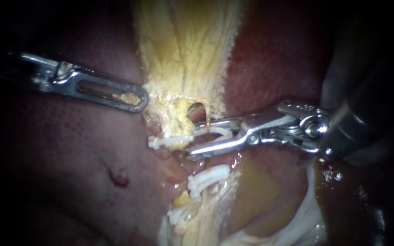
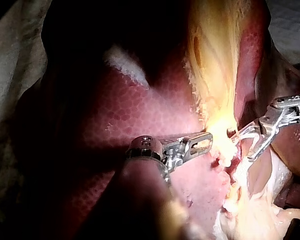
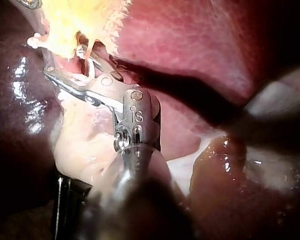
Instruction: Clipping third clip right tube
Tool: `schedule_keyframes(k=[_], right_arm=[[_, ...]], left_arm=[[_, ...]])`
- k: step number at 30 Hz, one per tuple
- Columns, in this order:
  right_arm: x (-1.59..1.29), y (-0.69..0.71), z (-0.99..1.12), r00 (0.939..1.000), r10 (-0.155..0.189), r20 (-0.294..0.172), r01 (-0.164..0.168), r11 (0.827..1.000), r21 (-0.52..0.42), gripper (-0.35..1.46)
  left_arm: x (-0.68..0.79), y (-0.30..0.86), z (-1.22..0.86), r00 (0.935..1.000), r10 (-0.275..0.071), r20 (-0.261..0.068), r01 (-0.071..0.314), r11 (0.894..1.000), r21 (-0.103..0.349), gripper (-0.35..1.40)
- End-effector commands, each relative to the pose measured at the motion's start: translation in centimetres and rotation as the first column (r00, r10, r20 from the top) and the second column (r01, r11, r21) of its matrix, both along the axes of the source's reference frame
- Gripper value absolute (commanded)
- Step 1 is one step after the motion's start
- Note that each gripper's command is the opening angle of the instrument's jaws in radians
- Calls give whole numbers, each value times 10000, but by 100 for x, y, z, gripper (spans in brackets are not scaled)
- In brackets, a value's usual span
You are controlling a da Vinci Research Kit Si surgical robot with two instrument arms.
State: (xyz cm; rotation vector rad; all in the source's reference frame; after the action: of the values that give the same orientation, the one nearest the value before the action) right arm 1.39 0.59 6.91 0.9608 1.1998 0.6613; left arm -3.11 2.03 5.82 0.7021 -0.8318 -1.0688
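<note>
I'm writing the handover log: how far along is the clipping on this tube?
Done: white clips already sit on the strands just below. In hand: the right instrument straddles the tube with its claw, an open clip held inside. The left instrument grips the yellow tissue. Left: squeezing that clip shut and backing out.

Curved white clip [image 1: 223,132], lying crosswise

Surgical bench lab: a bare liver [image 2: 140,115] bordered by pale cloth [image 2: 10,65] at 10 o'clock, white clips [image 1: 208,177] near its middle.
</note>
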Motion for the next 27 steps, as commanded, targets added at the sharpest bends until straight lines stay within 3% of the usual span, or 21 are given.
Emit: schedule_keyframes(k=[1,6,13,27], right_arm=[[-1,0,1,10000,-8,-2,8,10000,-27,49],[-1,-5,3,10000,-31,-17,31,9999,-115,49],[-3,-14,0,9991,-358,-212,356,9993,-84,49],[-16,-15,-5,9975,-535,-464,535,9986,-13,49]], left_arm=[[0,0,0,10000,3,5,-3,10000,0,-35],[1,1,-1,10000,-34,-22,34,10000,-22,-35],[6,5,-1,10000,-64,-39,64,10000,-23,-35],[8,7,0,9999,-101,-65,101,9999,-42,-35]])
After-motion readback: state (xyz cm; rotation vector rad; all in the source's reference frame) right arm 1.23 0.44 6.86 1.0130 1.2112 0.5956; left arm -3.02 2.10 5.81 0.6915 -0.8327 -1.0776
